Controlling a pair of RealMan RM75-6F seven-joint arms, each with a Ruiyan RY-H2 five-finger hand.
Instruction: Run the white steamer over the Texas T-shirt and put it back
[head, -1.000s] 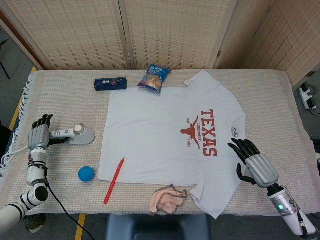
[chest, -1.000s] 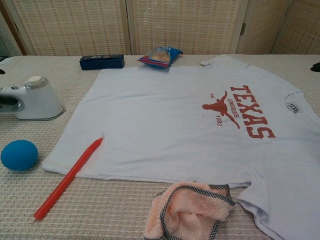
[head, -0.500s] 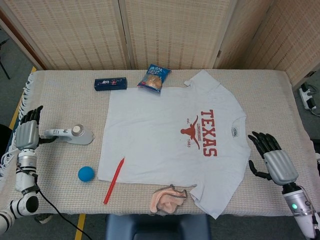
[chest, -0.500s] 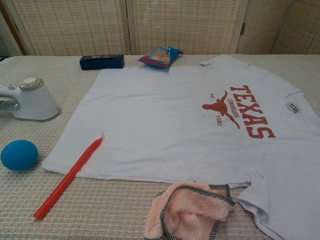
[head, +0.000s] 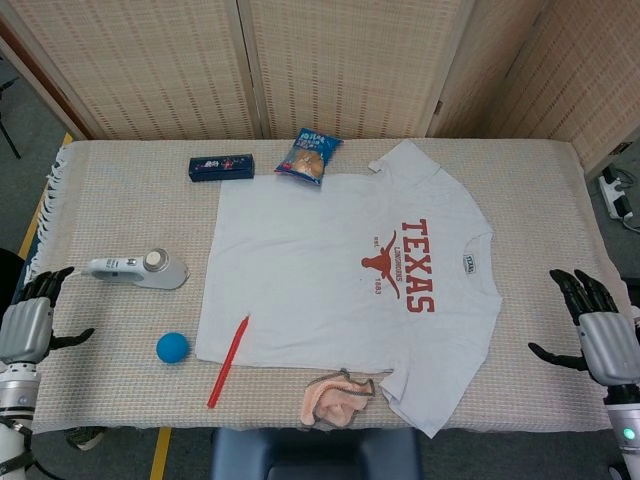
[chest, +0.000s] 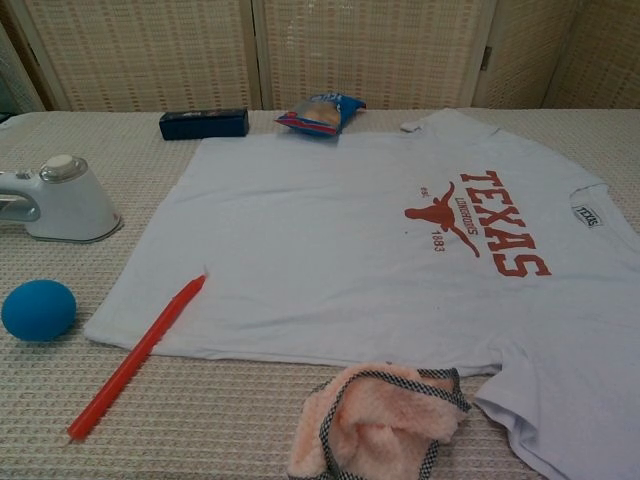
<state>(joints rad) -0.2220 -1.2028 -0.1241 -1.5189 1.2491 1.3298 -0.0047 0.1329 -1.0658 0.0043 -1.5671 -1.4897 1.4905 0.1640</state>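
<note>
- The left hand (head: 25, 328) hangs at the table's left edge, fingers spread, holding nothing; the white steamer (head: 140, 268) lies ahead of it and to its inner side, apart from it.
- The right hand (head: 603, 340) is likewise spread and empty, with the Texas T-shirt (head: 340, 280) flat just inward of it.
- Risk: the steamer's cord, trailing toward the left hand, could snag if that arm swings and drag the steamer off its spot.

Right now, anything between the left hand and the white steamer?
Nothing. In the head view, only bare table cloth separates the left hand from the white steamer; the blue ball sits off to the side.
</note>
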